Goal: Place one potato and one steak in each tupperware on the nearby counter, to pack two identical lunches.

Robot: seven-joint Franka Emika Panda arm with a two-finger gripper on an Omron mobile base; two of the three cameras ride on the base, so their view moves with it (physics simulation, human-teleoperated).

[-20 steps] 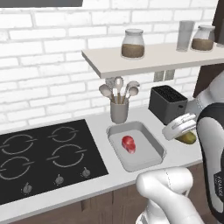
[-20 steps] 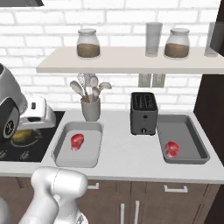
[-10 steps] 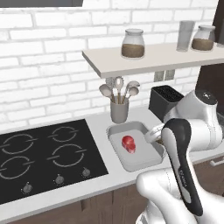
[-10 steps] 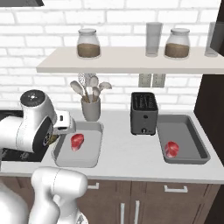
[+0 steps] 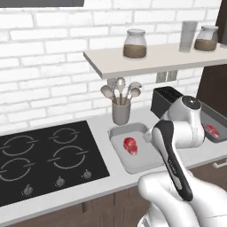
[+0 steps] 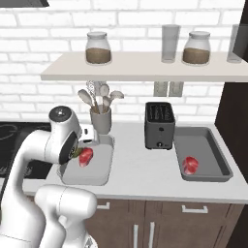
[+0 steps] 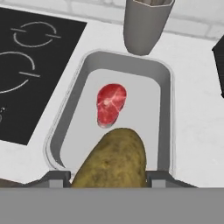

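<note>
Gripper: brown potato [image 7: 111,159] (lumpy, oblong)

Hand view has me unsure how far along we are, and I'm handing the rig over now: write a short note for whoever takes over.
End effector: shut on the potato, held over the light grey tupperware.
That tupperware, beside the utensil holder, holds one steak.
The darker tupperware, right of the toaster, holds the other steak.
Done: a steak in each.
Left: release this potato into the light tray, then put a second potato in the darker one.
</note>
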